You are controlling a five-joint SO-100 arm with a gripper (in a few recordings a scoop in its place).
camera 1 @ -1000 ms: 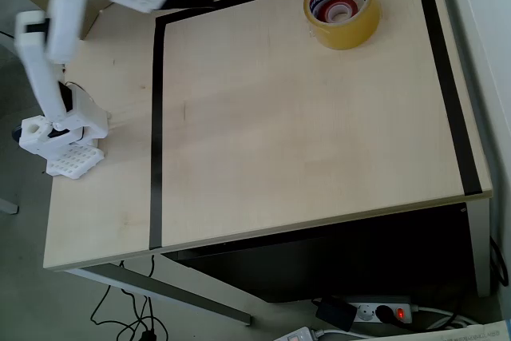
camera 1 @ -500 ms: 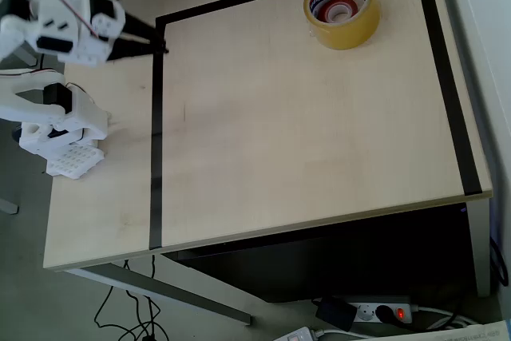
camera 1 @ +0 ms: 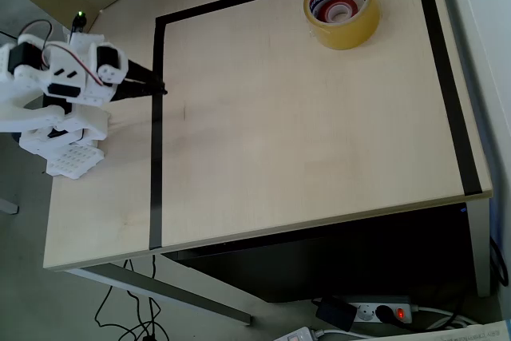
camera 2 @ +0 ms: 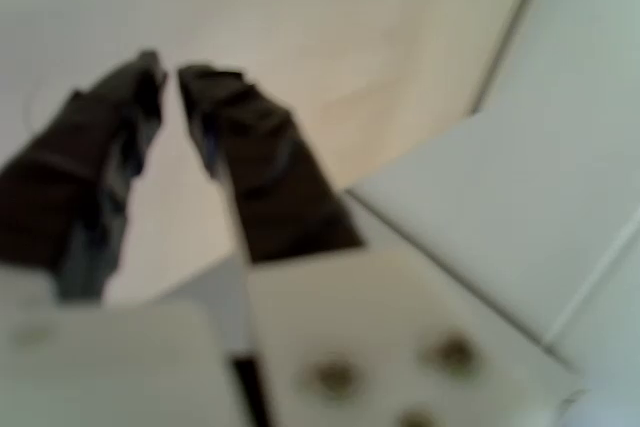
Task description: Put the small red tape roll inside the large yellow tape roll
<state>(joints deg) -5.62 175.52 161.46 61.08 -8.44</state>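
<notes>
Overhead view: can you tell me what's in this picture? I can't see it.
A large yellow tape roll sits near the top right of a pale wooden table marked with black tape lines, with the small red tape roll inside it. A white robot arm is folded at the left edge, its gripper with dark fingers empty.

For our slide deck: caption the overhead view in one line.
Small red tape roll sits inside large yellow tape roll; gripper at table's left.

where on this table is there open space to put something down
Most of the table is bare: the whole area inside the black tape border, below and left of the large yellow tape roll, which holds the small red tape roll. A bare strip also runs left of the border, below the arm's base. Crowded spots: the top right corner by the rolls, and the left edge around the gripper.
</notes>
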